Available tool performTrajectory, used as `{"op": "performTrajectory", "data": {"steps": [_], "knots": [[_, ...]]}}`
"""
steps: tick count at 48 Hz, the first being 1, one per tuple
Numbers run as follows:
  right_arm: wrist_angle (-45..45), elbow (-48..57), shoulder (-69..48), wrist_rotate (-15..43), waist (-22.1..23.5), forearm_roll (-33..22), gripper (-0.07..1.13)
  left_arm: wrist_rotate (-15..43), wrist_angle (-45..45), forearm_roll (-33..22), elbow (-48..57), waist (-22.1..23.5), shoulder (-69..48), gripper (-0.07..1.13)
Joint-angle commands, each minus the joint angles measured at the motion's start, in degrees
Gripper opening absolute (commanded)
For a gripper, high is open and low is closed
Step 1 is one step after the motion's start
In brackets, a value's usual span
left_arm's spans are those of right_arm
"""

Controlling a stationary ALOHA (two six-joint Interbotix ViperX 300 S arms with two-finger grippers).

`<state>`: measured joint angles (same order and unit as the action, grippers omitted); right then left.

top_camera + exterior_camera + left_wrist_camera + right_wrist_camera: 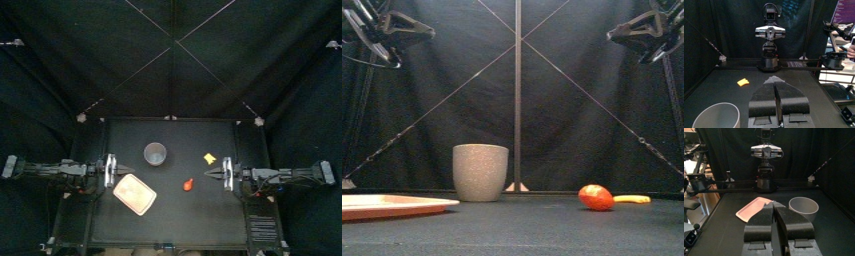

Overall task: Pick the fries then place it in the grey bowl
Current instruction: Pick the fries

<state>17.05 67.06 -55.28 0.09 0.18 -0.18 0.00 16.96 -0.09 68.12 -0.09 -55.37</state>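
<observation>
Right of the grey bowl (156, 153) lie the fries (210, 158), well apart. Left gripper (775, 81) and right gripper (774, 205), seemingly empty, have jaws pressed together.

Nothing legible: the grey cup (481, 172), pink tray (389, 206) and yellow fries (210, 158) carry no readable print.

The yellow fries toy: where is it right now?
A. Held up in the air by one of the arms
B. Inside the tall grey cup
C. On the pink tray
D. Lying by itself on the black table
D: the top view shows the fries lying on the bare black table, apart from the grey cup and the pink tray.
</observation>
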Motion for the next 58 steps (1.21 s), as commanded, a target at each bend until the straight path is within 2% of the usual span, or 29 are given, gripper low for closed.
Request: {"op": "performTrajectory", "data": {"steps": [1, 9, 17, 20, 25, 30, 31, 32, 33, 37, 40, 50, 58], "knots": [[-0.26, 0.00, 2.11, 0.18, 1.93, 0.26, -0.02, -0.09, 1.41, -0.35, -1.41, -0.44, 0.35, -0.02], [-2.72, -0.09, 6.59, 1.05, 9.76, 2.11, 0.00, -0.09, 1.41, -0.35, -1.41, -0.79, 0.35, -0.02], [-10.02, -0.44, 10.55, 3.78, 21.53, 8.96, 0.01, -0.09, 0.35, -0.53, -1.41, -1.14, 0.35, -0.01], [-15.38, -0.62, 11.07, 4.39, 27.16, 10.46, 0.06, 0.00, 0.00, -0.53, -1.49, -1.32, 0.35, -0.02], [-22.68, -0.79, 10.99, 5.27, 33.57, 10.90, 0.23, 0.09, 0.00, -0.53, -1.58, -2.02, 0.35, -0.02], [-27.95, -0.79, 10.46, 6.24, 37.71, 10.81, 0.51, 0.09, -0.09, -0.53, -1.58, -2.81, 0.35, -0.02], [-28.83, -0.88, 10.37, 6.42, 38.50, 10.72, 0.61, 0.09, -0.09, -0.53, -1.58, -2.90, 0.35, -0.02], [-29.00, -0.88, 10.28, 6.42, 38.76, 10.81, 0.64, 0.09, -0.18, -0.53, -1.58, -3.08, 0.26, -0.02], [-29.62, -0.88, 10.20, 6.42, 39.20, 10.72, 0.74, 0.09, -0.26, -0.53, -1.67, -3.34, 0.26, -0.02], [-30.32, -0.88, 10.20, 6.50, 40.08, 10.90, 0.96, 0.09, -0.26, -0.53, -1.58, -3.96, 0.18, -0.01], [-30.32, -0.88, 10.55, 6.59, 40.34, 11.07, 1.07, 0.09, -0.26, -0.53, -1.58, -4.31, 0.18, -0.01], [-31.20, -1.58, 13.71, 6.50, 39.90, 11.07, 1.05, 0.09, -0.18, -0.44, -1.23, -5.19, 0.18, -0.02], [-34.80, -4.57, 19.16, 6.24, 37.27, 9.58, 1.06, 0.18, -0.26, -0.44, -0.79, -5.80, 0.09, -0.02]]}}
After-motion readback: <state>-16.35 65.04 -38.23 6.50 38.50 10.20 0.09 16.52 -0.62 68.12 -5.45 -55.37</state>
